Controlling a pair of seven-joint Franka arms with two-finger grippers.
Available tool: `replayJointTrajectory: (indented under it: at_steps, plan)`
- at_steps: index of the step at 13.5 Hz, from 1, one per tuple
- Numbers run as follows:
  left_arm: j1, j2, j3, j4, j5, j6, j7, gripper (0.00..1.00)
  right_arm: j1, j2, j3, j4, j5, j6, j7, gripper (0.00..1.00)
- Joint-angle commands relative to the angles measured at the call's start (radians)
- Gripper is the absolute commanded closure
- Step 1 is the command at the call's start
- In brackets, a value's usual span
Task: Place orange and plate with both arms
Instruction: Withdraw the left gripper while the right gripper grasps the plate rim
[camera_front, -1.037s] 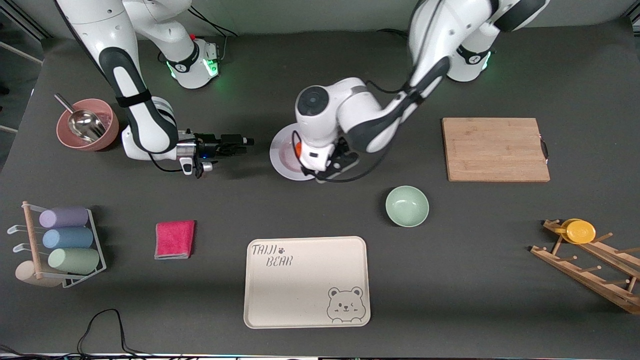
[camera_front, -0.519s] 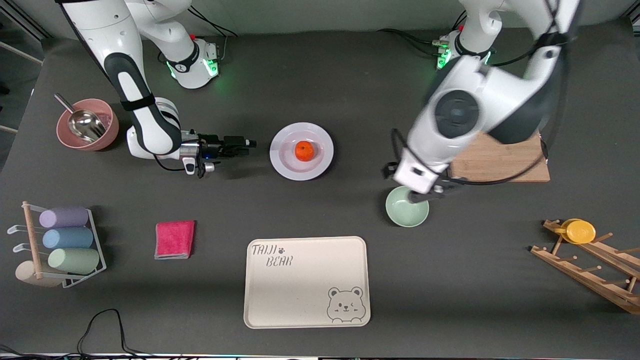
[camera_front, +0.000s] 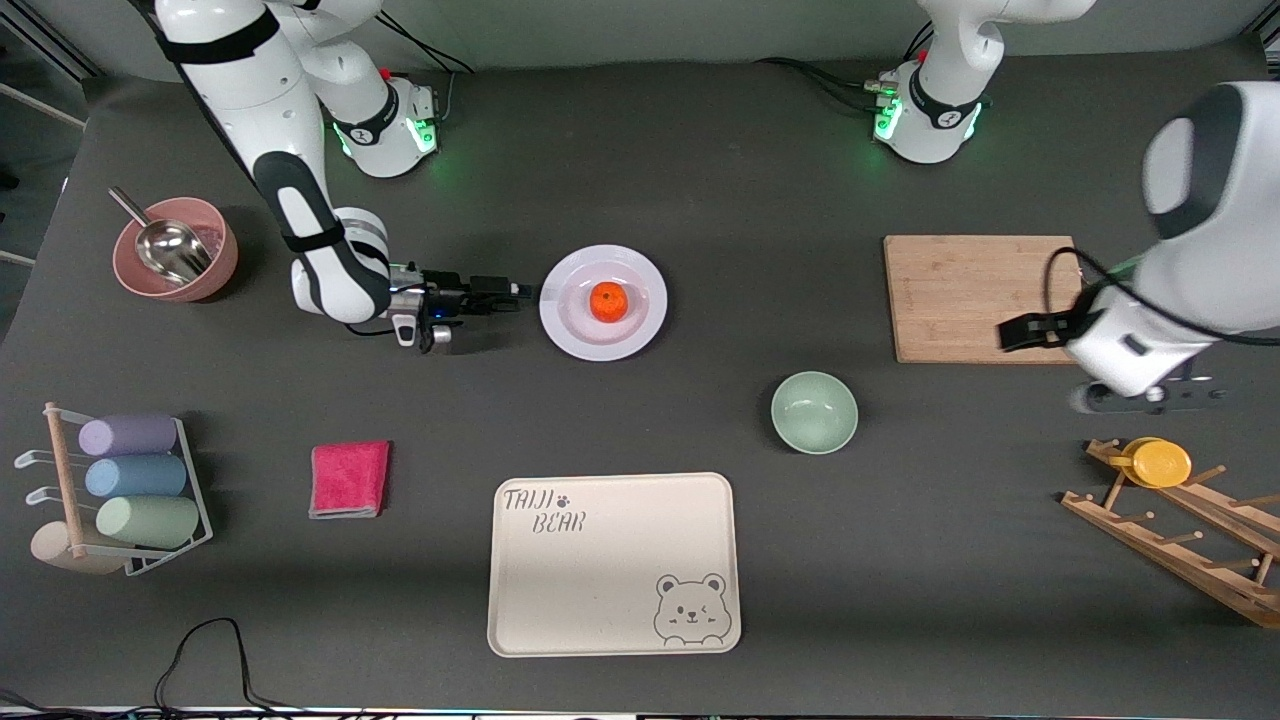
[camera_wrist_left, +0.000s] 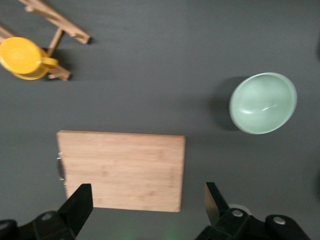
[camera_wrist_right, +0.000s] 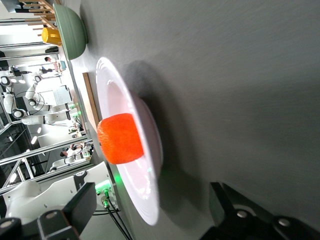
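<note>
On the plate (camera_front: 603, 302) the orange (camera_front: 608, 301) already sits, so your open right gripper (camera_front: 522, 291), low beside the rim, must next close on it, while the open left gripper (camera_wrist_left: 148, 204) waits over the board (camera_front: 990, 298).

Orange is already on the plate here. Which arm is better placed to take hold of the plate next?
The right. Its open pincer sits low beside the plate rim, pointing at it, with the orange in the well. The left pincer, open, hangs over the cutting board.
</note>
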Motion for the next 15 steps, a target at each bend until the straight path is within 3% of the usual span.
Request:
replayJointTrajectory:
  at_steps: [1, 3, 5, 6, 9, 10, 15]
  plan:
    - [0.037, -0.103, 0.034, -0.112, 0.028, 0.001, 0.067, 0.00, 0.079, -0.010, -0.004, 0.004, 0.098, 0.016, -0.014, 0.02]
    - [0.139, -0.127, -0.069, -0.120, 0.086, -0.011, 0.069, 0.00, 0.086, -0.012, -0.004, 0.006, 0.101, 0.037, -0.015, 0.05]
    - [0.177, -0.144, -0.099, -0.117, 0.092, -0.026, 0.073, 0.00, 0.087, -0.014, -0.004, 0.006, 0.101, 0.039, -0.018, 0.14]
    - [0.175, -0.144, -0.098, -0.116, 0.097, -0.026, 0.078, 0.00, 0.087, -0.015, -0.004, 0.007, 0.101, 0.040, -0.020, 0.26]
    - [0.174, -0.140, -0.099, -0.113, 0.099, -0.046, 0.080, 0.00, 0.087, -0.018, -0.004, 0.007, 0.101, 0.040, -0.034, 0.94]
    - [0.168, -0.140, -0.101, -0.111, 0.099, -0.055, 0.078, 0.00, 0.087, -0.018, -0.004, 0.007, 0.101, 0.040, -0.034, 1.00]
    - [0.161, -0.138, -0.102, -0.100, 0.099, -0.092, 0.078, 0.00, 0.086, -0.046, -0.005, 0.007, 0.098, 0.039, -0.029, 1.00]
